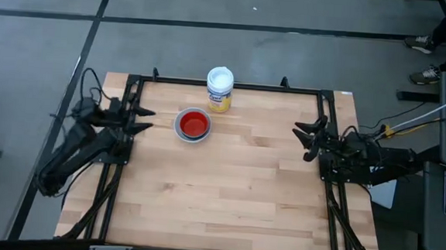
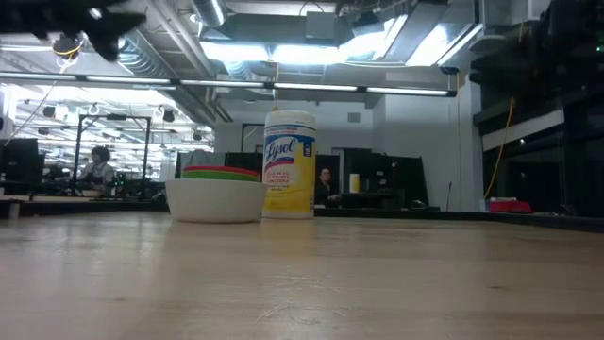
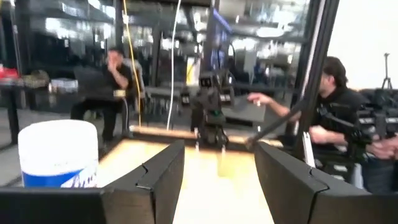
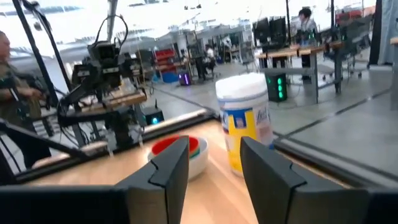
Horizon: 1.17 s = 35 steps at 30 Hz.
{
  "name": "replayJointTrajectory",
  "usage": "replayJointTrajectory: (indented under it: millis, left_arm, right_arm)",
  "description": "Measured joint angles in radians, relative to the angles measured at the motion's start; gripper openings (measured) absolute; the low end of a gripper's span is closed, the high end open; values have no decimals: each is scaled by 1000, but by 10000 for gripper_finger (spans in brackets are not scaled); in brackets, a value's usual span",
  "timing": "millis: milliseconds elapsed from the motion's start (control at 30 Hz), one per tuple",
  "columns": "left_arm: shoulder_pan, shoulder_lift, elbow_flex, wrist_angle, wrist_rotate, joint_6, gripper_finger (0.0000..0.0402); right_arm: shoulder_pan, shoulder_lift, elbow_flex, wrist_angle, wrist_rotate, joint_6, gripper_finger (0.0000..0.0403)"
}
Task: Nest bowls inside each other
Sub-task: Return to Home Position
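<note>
The bowls (image 1: 193, 125) stand as one nested stack on the table's far half, left of centre. Red is innermost, a green rim shows around it, and the white bowl (image 2: 215, 200) is outermost, resting by its base on the wood. The stack also shows in the right wrist view (image 4: 186, 151). My left gripper (image 1: 143, 120) hovers open at the table's left edge, level, left of the stack and apart from it. My right gripper (image 1: 306, 140) hovers open at the right edge, pointing level toward the stack from far off. Both hold nothing.
A yellow jar with a white lid (image 1: 220, 88) stands upright just behind and right of the stack, near the far edge. A black frame (image 1: 233, 84) runs round the table. Bare wood (image 1: 227, 187) fills the middle and near half. People sit beyond the table (image 3: 336, 93).
</note>
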<state>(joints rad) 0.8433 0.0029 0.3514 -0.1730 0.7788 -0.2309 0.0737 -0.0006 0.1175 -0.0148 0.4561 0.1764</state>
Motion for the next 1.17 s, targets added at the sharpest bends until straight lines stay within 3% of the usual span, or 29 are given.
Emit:
replayJointTrajectory:
  millis: [133, 267, 567, 733, 833, 933, 1033, 1167]
  left_arm:
    - [0, 0, -194, 324, -35, -110, 191]
    - [0, 0, -335, 547, -44, -238, 191]
    - [3, -1, -343, 420, -60, -129, 191]
    - [-18, -1, -343, 271, -282, -25, 191]
    - [-46, 5, -343, 247, -387, 16, 191]
    - [-72, 11, -343, 250, -443, 52, 191]
    - [-93, 18, -343, 241, -585, 51, 191]
    - [-112, 36, -343, 202, -702, 9, 192]
  right_arm:
    - [0, 0, -1, -48, 5, 22, 149]
    - [0, 0, -1, -54, 52, 9, 158]
    - [0, 0, -1, -94, 87, 18, 178]
    - [0, 4, -51, -103, 72, 114, 188]
    - [0, 43, -51, -72, 80, 93, 193]
    - [0, 74, -54, -73, 143, 77, 197]
    - [-1, 129, -53, -78, 187, 76, 201]
    - [-1, 206, -91, 46, 296, 119, 206]
